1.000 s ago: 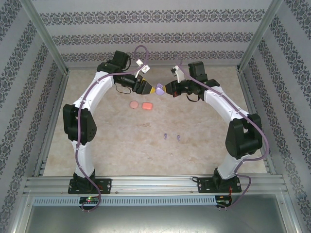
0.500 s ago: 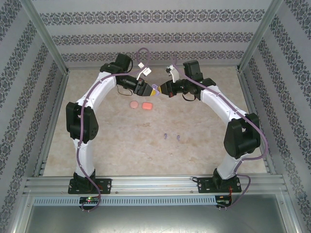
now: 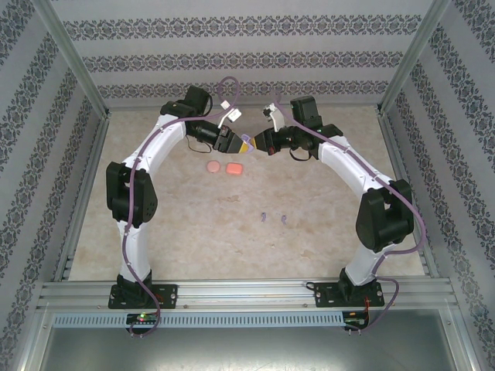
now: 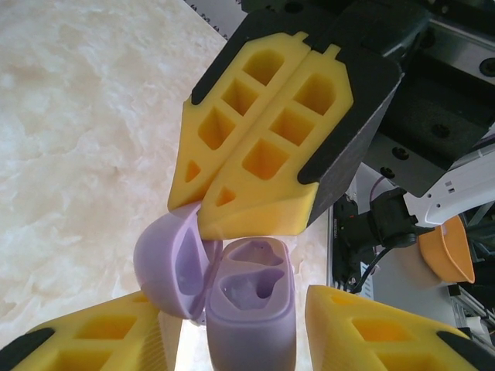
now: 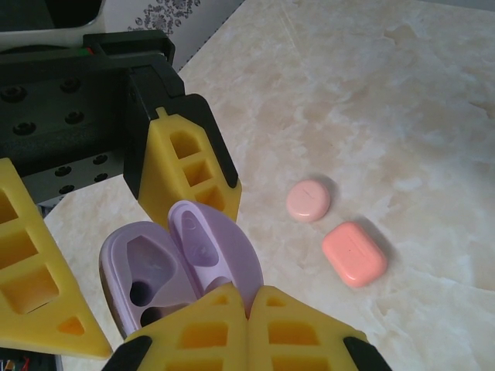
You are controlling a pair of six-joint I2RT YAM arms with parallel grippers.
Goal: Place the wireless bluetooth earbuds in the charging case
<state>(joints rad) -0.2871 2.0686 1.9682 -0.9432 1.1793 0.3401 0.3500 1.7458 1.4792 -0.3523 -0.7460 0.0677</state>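
Two purple earbuds [image 3: 264,217] lie loose mid-bench [image 3: 193,247], well apart from the open purple case [image 4: 249,297], which I have aloft at the far side. The right jaws are pinched fully together on the case's lid edge; the left jaws stand partly apart astride its body, with a sliver of gap on one side. I judge the buds featherlight, hard and slick, apt to squirt out, so I would pinch each gently across its fat middle.

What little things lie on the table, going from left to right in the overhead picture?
Round pink case → oblong pink case → left purple earbud → right purple earbud.
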